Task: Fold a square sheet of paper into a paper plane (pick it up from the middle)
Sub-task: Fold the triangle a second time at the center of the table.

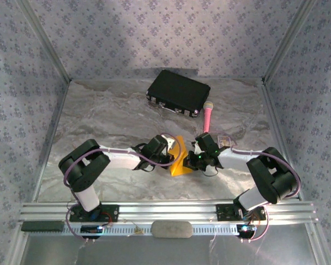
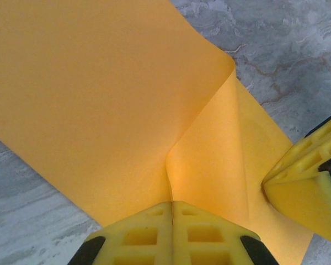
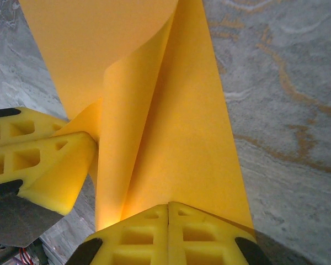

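Observation:
The orange-yellow square sheet of paper (image 1: 181, 161) is held up between both arms at the table's middle, bent over into a loose fold. In the left wrist view the sheet (image 2: 99, 99) curls over and its bend runs into my left gripper (image 2: 172, 203), which is shut on it. My right gripper (image 3: 169, 205) is likewise shut on the sheet (image 3: 176, 121) at its near edge. Each wrist view also catches the other gripper's yellow fingers (image 2: 303, 185) (image 3: 41, 160) pinching the paper from the side. From above, the left gripper (image 1: 174, 153) and right gripper (image 1: 192, 158) meet at the paper.
A black case (image 1: 178, 92) lies at the back centre. A pink microphone (image 1: 208, 117) lies just right of it, reaching toward the right arm. A small card (image 1: 224, 140) sits beside the right wrist. Patterned walls close in three sides, and a metal rail (image 1: 165, 210) runs along the front.

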Robot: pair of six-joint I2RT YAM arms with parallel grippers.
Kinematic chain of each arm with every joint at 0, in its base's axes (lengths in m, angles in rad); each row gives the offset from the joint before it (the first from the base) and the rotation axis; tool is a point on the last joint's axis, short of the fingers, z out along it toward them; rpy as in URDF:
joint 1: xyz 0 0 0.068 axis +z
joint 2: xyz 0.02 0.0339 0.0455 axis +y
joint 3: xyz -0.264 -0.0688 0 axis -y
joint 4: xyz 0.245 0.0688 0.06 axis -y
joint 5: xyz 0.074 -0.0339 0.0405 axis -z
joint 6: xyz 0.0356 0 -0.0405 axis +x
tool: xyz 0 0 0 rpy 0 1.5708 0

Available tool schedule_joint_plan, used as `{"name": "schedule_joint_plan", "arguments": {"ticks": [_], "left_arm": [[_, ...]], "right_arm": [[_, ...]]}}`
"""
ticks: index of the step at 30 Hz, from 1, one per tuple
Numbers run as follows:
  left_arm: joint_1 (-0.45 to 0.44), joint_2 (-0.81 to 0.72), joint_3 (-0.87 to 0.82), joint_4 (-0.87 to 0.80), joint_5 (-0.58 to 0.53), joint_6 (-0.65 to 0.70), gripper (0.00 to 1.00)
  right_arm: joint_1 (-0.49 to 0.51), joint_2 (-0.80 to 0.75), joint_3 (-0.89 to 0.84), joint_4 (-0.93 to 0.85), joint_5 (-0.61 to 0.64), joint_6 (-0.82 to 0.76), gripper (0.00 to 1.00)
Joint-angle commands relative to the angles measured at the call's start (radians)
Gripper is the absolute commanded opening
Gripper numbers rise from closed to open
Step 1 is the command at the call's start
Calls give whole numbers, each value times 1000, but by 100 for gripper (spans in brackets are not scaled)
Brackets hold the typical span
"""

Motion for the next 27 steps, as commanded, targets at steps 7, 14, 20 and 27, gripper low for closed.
{"name": "schedule_joint_plan", "arguments": {"ticks": [7, 14, 20, 27], "left_arm": [[11, 15, 33, 10, 22, 29, 2], [12, -1, 26, 9, 9, 32, 2], [16, 13, 33, 15, 42, 39, 2], [17, 28, 44, 14, 53, 43, 3]], "right_arm": [[-8, -6, -10, -57, 28, -15, 5], [-8, -10, -11, -56, 29, -15, 4], [-8, -9, -14, -55, 30, -13, 5], [-11, -9, -14, -53, 28, -13, 5]]}}
